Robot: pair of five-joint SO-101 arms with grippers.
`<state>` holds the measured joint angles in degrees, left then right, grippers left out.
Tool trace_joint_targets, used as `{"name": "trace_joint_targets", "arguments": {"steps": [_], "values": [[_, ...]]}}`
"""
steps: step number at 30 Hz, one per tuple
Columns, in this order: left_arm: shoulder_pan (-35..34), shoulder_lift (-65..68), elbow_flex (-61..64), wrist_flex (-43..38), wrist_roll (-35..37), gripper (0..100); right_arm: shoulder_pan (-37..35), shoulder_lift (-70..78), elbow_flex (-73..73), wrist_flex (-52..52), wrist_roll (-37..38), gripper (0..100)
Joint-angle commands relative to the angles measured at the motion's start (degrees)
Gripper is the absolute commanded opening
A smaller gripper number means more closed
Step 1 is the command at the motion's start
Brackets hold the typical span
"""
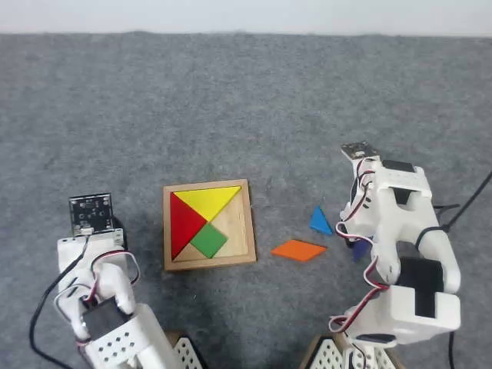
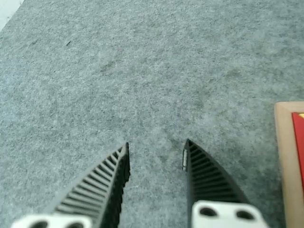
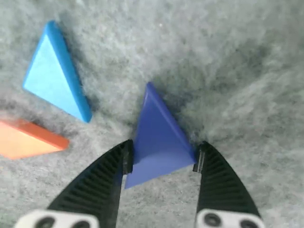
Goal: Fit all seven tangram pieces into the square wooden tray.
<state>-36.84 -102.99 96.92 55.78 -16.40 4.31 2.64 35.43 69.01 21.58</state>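
Because the right gripper (image 3: pixel 164 149) has closed on the dark blue triangle (image 3: pixel 159 137) only at its wide end, with one finger against each corner, the hold looks weak to me. The triangle lies on the grey carpet (image 3: pixel 247 57), and its point sticks out past the fingertips. If the arm lifts it now, the piece could turn between the fingers or slip out, since the sloped edges give little flat surface to press on.

Just beside it lie the light blue triangle (image 3: pixel 54 71) and the orange piece (image 3: pixel 23 137). A low sweep toward the tray (image 1: pixel 247 223) could push these two away or under the held piece.

Farther off, the tray already holds a red triangle (image 1: pixel 184 223), a yellow triangle (image 1: pixel 207 201) and a green square (image 1: pixel 209 240). Bare wood remains along the side nearest the loose pieces. If the triangle arrives turned wrongly, it may rest on the rim or on a neighbour and not drop flat.

On the far side of the tray, the left gripper (image 2: pixel 156 152) hangs over bare carpet with its fingers spread, so I think it cannot steady the tray against a push.
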Motion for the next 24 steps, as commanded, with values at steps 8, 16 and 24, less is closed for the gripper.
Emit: {"name": "trace_joint_targets", "arguments": {"steps": [8,16,24], "values": [[0.5,-1.3,-0.7,0.4,-0.6,18,0.7,-4.1,-3.2,4.4,-0.9,12.6],[0.5,-1.3,-0.7,0.4,-0.6,18,-6.1,-16.4,-2.3,8.2,-0.9,12.6],[0.5,-1.3,-0.7,0.4,-0.6,18,-18.9,-18.9,-6.2,9.8,-1.3,12.6]]}}
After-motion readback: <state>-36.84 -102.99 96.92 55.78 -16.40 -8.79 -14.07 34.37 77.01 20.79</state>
